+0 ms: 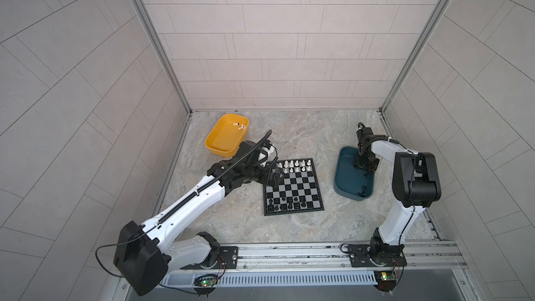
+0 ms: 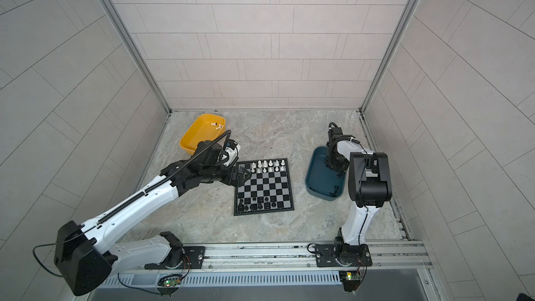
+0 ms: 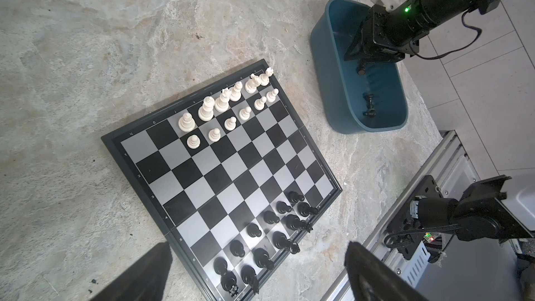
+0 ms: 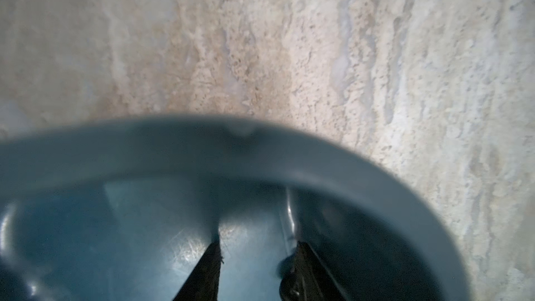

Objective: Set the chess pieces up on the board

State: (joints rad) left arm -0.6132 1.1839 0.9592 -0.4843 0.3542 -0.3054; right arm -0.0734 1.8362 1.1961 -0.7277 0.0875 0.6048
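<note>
The right gripper (image 4: 257,244) hangs point-down inside the teal tray (image 4: 202,152), at the tray's far end. Its jaws stand partway apart, and bare tray floor shows between them. A small dark lump (image 4: 285,267) sits against the inner face of one finger. In the left wrist view it reads as a black chessman right under the fingertips, but I cannot tell whether it is pinched or only touched.

The only other loose black piece (image 3: 370,105) in the tray lies on its side toward the tray's near end, well apart from the fingers. Its long axis runs roughly along the tray's long side. This arm is plainly the nearer one to both.

The board (image 1: 301,182) lies near the tray's left wall, with the black men (image 1: 286,202) gathered in the rows level with the tray's near end. So I judge that the coming carry goes leftward out of the tray. The left gripper (image 1: 275,176) hovers over the board's edge away from the tray, jaws spread wide and holding nothing.
</note>
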